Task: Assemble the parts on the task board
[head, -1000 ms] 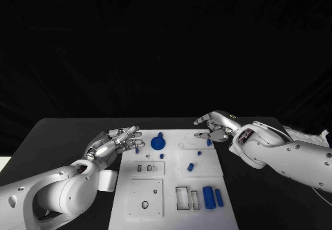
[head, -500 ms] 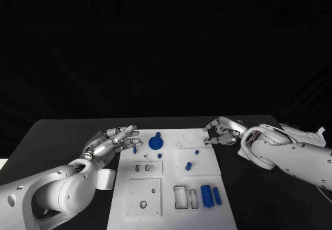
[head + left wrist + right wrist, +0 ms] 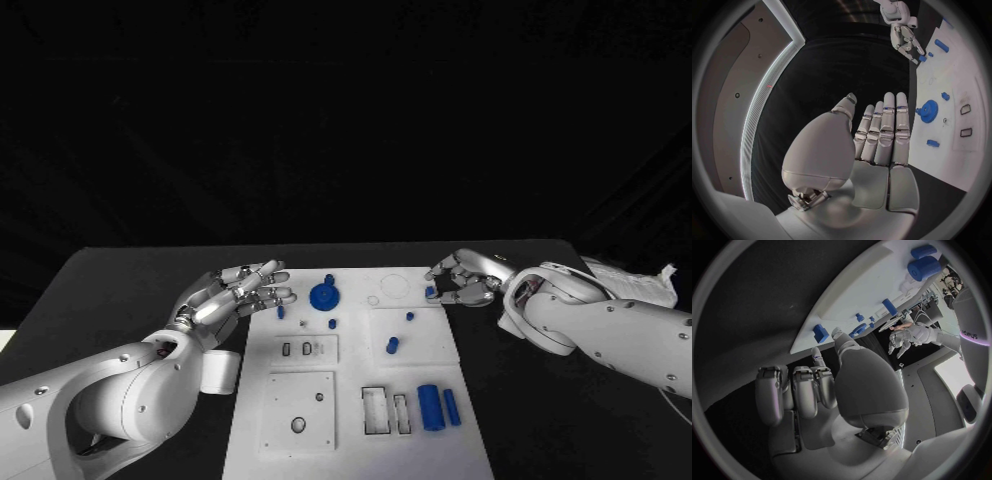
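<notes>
Upright, small blue part (image 3: pixel 431 292) at board's (image 3: pixel 361 400) far-right edge, beside right hand (image 3: pixel 464 279).

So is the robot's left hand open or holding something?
Open. The left hand has its fingers stretched out with nothing between them, beside the board, near the blue gear.

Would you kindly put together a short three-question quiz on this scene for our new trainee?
1. True or false: the left robot hand is holding the blue gear.
2. Fill in: the two blue cylinders lie side by side near the task board's ___ edge, by the robot's own sides.
3. Which lies nearest the right robot hand? A) the blue gear B) the small blue part at the board's far right edge C) the two blue cylinders

Key: 1 false; 2 right; 3 B.
</notes>
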Motion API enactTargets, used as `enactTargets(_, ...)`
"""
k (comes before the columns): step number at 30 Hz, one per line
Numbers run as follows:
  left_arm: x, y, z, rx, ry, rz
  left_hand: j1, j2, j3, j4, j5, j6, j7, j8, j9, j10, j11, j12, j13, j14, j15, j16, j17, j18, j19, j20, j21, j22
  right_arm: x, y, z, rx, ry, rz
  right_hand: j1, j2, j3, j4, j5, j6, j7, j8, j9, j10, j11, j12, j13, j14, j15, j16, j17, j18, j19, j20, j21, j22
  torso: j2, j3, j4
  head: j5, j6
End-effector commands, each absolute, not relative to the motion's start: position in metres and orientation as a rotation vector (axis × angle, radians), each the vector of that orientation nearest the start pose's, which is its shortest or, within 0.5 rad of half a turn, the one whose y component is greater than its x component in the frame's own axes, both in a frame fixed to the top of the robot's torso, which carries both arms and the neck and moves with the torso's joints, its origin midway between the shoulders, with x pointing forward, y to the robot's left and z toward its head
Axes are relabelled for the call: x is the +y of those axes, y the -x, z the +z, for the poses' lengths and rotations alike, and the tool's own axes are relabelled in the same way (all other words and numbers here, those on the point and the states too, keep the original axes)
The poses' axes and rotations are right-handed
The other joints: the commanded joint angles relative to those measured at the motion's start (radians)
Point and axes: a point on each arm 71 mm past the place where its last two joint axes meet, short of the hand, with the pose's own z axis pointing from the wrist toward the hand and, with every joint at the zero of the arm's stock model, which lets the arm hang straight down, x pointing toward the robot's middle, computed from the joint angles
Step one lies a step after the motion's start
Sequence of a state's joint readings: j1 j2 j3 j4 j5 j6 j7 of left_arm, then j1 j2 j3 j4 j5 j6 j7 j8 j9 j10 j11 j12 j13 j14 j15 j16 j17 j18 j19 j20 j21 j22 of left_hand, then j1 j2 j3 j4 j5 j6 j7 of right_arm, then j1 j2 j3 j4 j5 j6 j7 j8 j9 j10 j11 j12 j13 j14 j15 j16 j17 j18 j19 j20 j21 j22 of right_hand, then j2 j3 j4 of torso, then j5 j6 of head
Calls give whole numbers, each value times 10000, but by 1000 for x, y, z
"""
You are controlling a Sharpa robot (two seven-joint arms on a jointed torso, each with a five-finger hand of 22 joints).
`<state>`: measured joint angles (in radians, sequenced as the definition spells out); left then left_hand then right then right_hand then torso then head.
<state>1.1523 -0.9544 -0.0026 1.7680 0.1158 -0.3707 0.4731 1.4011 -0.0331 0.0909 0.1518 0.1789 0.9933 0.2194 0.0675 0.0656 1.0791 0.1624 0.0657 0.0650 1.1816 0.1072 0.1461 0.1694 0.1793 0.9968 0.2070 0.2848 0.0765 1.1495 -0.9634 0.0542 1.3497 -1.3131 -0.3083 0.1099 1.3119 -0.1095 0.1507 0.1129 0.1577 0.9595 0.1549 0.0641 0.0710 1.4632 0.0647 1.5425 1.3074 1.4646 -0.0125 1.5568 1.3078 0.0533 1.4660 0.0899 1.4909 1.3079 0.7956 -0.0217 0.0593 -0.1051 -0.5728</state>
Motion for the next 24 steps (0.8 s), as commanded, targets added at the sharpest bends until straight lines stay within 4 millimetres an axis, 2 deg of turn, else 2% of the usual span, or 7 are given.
enactTargets(1, 196, -440, -163, 13469, 12201, -17077, 59, 18, 17, -71, -34, -44, 25, -41, -11, -68, 14, -33, -11, -58, 4, -48, 12, 40, -6, 88, -66, -17, -312, -508, -183, 16457, -225, 6319, 0, 197, 7, -75, -193, 150, -5, 80, 27, 923, 29, -9, 2441, 1011, 49, 53, 2403, -143, 316, 46, 13, 770, 0, -4, 5, 1, -7)
enactTargets(9, 195, -440, -164, 13555, 12265, -16987, 63, 25, 26, -83, -35, -60, 40, -43, -12, -88, 23, -35, -12, -59, 7, -62, 18, 40, -5, 90, -72, -21, -310, -510, -186, 16733, -138, 6323, 316, 592, 239, -340, -397, 796, -168, 308, 125, 967, -109, 73, 2496, 1042, -66, 106, 2543, -169, 368, -38, 72, 903, -3, -4, -3, 44, -41)
enactTargets(24, 195, -440, -164, 13589, 12280, -16981, 63, 28, 29, -84, -35, -62, 42, -43, -12, -91, 24, -35, -12, -58, 8, -63, 19, 40, -5, 90, -72, -22, -309, -512, -188, 16921, -41, 6248, 410, 616, 317, -483, -410, 960, -223, 331, 133, 986, -163, 108, 2520, 1062, -114, 140, 2630, -185, 397, -89, 105, 978, -3, -2, -5, 25, -53)
